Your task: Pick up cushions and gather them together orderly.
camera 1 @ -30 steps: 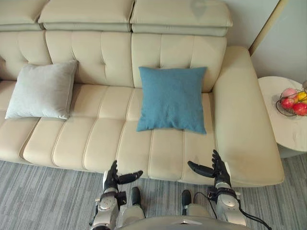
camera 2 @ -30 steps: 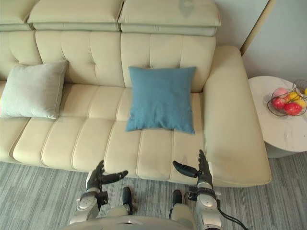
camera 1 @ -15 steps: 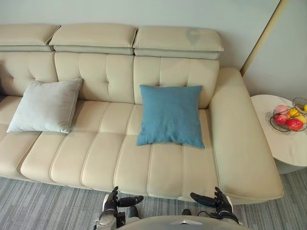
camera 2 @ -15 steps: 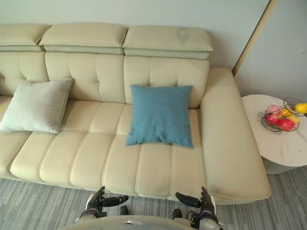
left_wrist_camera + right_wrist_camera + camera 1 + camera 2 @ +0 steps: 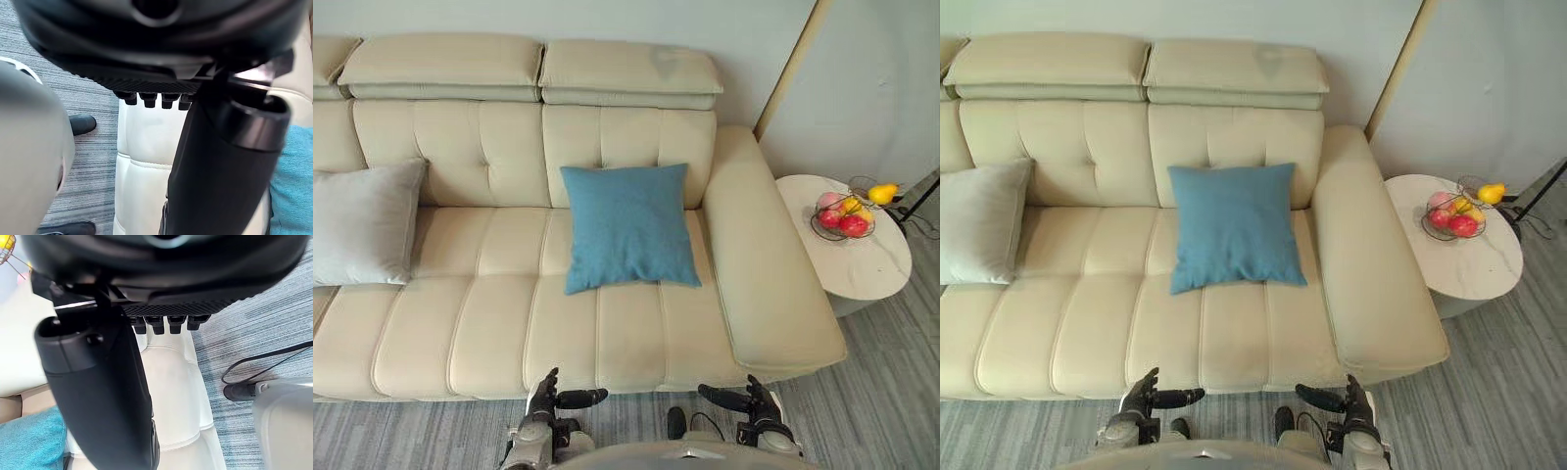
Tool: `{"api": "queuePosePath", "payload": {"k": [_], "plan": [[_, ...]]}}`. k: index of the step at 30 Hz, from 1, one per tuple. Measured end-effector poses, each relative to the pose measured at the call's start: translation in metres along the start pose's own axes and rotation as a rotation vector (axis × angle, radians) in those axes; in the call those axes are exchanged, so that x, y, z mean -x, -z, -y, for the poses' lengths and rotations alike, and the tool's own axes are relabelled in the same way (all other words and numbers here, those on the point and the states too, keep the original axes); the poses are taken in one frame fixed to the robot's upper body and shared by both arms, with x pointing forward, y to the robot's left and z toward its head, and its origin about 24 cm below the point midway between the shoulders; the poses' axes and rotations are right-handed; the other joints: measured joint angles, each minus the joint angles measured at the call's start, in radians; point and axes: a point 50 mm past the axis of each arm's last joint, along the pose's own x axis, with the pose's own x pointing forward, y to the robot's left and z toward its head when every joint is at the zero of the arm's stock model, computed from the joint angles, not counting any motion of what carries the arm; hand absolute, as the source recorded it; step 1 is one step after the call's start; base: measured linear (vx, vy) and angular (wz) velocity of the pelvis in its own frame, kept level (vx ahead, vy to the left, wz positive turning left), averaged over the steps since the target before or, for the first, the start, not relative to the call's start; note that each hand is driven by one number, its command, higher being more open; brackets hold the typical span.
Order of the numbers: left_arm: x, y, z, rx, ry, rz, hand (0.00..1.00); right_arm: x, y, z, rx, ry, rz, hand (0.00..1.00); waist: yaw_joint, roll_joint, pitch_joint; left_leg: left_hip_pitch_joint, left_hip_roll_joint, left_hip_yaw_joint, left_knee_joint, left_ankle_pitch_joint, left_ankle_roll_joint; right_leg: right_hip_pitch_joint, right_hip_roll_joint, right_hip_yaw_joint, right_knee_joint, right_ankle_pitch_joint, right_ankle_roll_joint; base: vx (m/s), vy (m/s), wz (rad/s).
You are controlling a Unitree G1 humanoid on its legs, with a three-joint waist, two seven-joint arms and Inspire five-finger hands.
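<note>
Your blue cushion (image 5: 628, 227) sits on the cream sofa (image 5: 489, 328); it is propped at a slant against the backrest, on the seat section next to the sofa's right armrest, with its lower edge lying out on the seat; nothing touches it. Your grey cushion (image 5: 362, 223) leans on the same backrest toward the sofa's left end, partly cut off by the edge of the head views; it is well apart from the blue one, with bare seat panels between them.

Both of your hands hang low in front of the sofa's front edge, over the grey striped carpet (image 5: 862, 392). The left hand (image 5: 546, 397) is in front of the middle seat panels; its fingers are straight and its thumb sticks out sideways toward the other hand; it holds nothing. The right hand (image 5: 756, 401) is in front of the sofa's right front corner; its fingers are likewise extended, thumb pointing inward, palm empty. Neither hand touches the sofa or a cushion.

Just beside the sofa's right armrest stands a round white side table (image 5: 871, 269); a wire basket of fruit (image 5: 842, 213) rests on its far part.
</note>
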Motion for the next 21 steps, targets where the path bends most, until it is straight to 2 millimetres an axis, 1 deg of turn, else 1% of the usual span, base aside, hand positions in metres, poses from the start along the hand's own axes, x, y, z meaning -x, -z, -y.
{"api": "queuePosePath", "payload": {"k": [1,2,3,4,5,6,7,8,9,11,13,14,15,16,17,18,19,20,21], "plan": [[0.000,0.000,-0.001,-0.003,-0.001,-0.001,1.00,0.001,0.005,0.000,0.000,0.001,-0.018,1.00,0.001,-0.003,-0.002,0.005,-0.004,-0.008,0.004,0.004,0.000,-0.016,-0.013,-0.030,0.142,-0.060,0.006,-0.05,-0.086,0.42],[0.001,0.001,-0.002,-0.005,-0.004,-0.003,1.00,0.002,0.008,0.000,0.001,0.001,-0.031,1.00,0.001,-0.004,-0.003,0.008,-0.009,-0.021,0.009,0.006,0.000,-0.016,-0.019,-0.046,0.229,-0.091,0.027,0.01,-0.070,0.45],[0.001,0.000,-0.006,-0.007,-0.014,0.007,1.00,0.001,0.008,0.000,0.002,0.000,-0.035,1.00,0.007,-0.011,-0.004,0.004,-0.022,-0.032,0.025,0.007,-0.002,-0.019,-0.029,-0.056,0.268,-0.107,0.037,0.02,-0.089,0.28],[0.001,0.000,-0.007,-0.005,-0.020,0.012,1.00,0.000,0.005,0.000,0.003,0.000,-0.026,1.00,0.016,-0.010,-0.014,-0.011,-0.028,-0.034,0.029,0.011,-0.001,-0.016,-0.015,-0.055,0.217,-0.109,0.038,0.02,-0.081,0.06],[0.002,0.001,-0.006,-0.004,-0.019,0.008,1.00,-0.001,0.001,0.001,0.004,0.001,-0.011,1.00,0.028,0.002,-0.026,-0.039,-0.025,-0.034,0.028,0.018,0.007,-0.008,-0.003,-0.050,0.150,-0.108,0.037,0.00,-0.088,-0.18],[0.001,-0.002,-0.005,-0.005,-0.014,0.016,1.00,-0.005,-0.012,-0.001,0.005,-0.003,0.026,1.00,0.041,0.018,-0.028,-0.085,-0.026,-0.034,0.029,0.034,0.007,-0.003,0.005,-0.039,0.052,-0.108,0.022,-0.04,-0.075,-0.15],[0.000,-0.004,-0.004,-0.007,-0.011,0.020,1.00,-0.006,-0.017,-0.002,0.005,-0.006,0.038,1.00,0.043,0.024,-0.024,-0.101,-0.026,-0.034,0.031,0.041,0.007,-0.001,0.008,-0.038,0.021,-0.105,0.006,-0.10,-0.047,-0.01],[0.000,-0.006,0.001,-0.007,-0.001,0.023,1.00,-0.008,-0.026,-0.004,0.006,-0.008,0.059,1.00,0.043,0.042,-0.003,-0.119,-0.018,-0.049,0.032,0.059,0.015,0.007,0.020,-0.044,-0.019,-0.075,-0.011,-0.15,-0.004,0.18],[0.001,-0.005,0.004,-0.017,0.009,0.021,1.00,-0.008,-0.025,-0.006,0.003,-0.013,0.057,1.00,0.045,0.047,0.003,-0.120,-0.011,-0.065,0.036,0.065,0.008,0.027,0.027,-0.063,-0.045,-0.058,-0.015,-0.18,0.013,0.33],[0.001,-0.005,0.007,-0.031,0.024,0.024,1.00,-0.006,-0.021,-0.008,0.007,-0.012,0.050,1.00,0.044,0.043,0.019,-0.119,-0.010,-0.093,0.049,0.068,0.005,0.054,0.026,-0.089,-0.058,-0.054,-0.017,-0.16,0.022,0.38],[0.001,-0.010,0.009,-0.029,0.026,0.046,1.00,-0.004,-0.017,-0.010,0.009,-0.015,0.042,1.00,0.044,0.038,0.031,-0.132,-0.008,-0.110,0.060,0.078,0.007,0.053,0.024,-0.108,-0.048,-0.049,-0.017,-0.18,0.026,0.25],[0.001,-0.010,0.009,-0.029,0.026,0.049,1.00,-0.004,-0.017,-0.010,0.009,-0.015,0.046,1.00,0.043,0.041,0.032,-0.136,-0.009,-0.114,0.062,0.081,0.009,0.051,0.023,-0.113,-0.046,-0.046,-0.018,-0.19,0.031,0.20],[0.001,-0.010,0.012,-0.027,0.026,0.050,1.00,-0.003,-0.017,-0.008,0.018,-0.011,0.052,1.00,0.041,0.050,0.035,-0.139,-0.012,-0.131,0.046,0.085,0.007,0.051,0.021,-0.126,-0.042,-0.041,-0.020,-0.16,0.024,0.29],[0.001,-0.010,0.014,-0.028,0.028,0.049,1.00,-0.002,-0.014,-0.007,0.019,-0.009,0.045,1.00,0.036,0.049,0.032,-0.133,-0.017,-0.133,0.013,0.079,-0.001,0.050,0.005,-0.141,-0.053,-0.034,-0.030,-0.15,0.040,0.35],[0.001,-0.011,0.014,-0.032,0.030,0.052,1.00,-0.001,-0.012,-0.008,0.016,-0.010,0.040,1.00,0.033,0.039,0.030,-0.136,-0.022,-0.132,0.023,0.076,0.000,0.047,-0.008,-0.148,-0.065,-0.027,-0.037,-0.10,0.036,0.31],[0.001,-0.017,0.014,-0.042,0.033,0.073,1.00,0.000,-0.010,-0.010,0.008,-0.011,0.038,1.00,0.034,0.030,0.037,-0.174,-0.019,-0.133,0.178,0.032,0.034,0.038,-0.022,-0.156,-0.063,-0.020,-0.039,-0.12,0.060,0.21],[0.001,-0.016,0.015,-0.040,0.035,0.072,1.00,0.000,-0.009,-0.009,0.004,-0.007,0.032,1.00,0.034,0.034,0.035,-0.177,-0.012,-0.136,0.325,-0.050,0.041,0.039,-0.030,-0.156,-0.064,-0.013,-0.032,-0.09,0.039,0.12],[0.001,-0.015,0.016,-0.038,0.036,0.069,1.00,0.000,-0.008,-0.008,0.003,-0.005,0.030,1.00,0.032,0.037,0.033,-0.167,-0.009,-0.135,0.348,-0.074,0.033,0.041,-0.031,-0.154,-0.066,-0.010,-0.027,-0.07,0.105,0.03],[0.002,-0.013,0.021,-0.030,0.046,0.062,1.00,0.000,-0.006,-0.005,-0.006,0.007,0.024,1.00,0.029,0.058,0.020,-0.126,0.001,-0.134,0.314,-0.124,0.014,0.048,-0.021,-0.154,-0.083,0.002,-0.012,-0.03,0.118,0.02]]}}
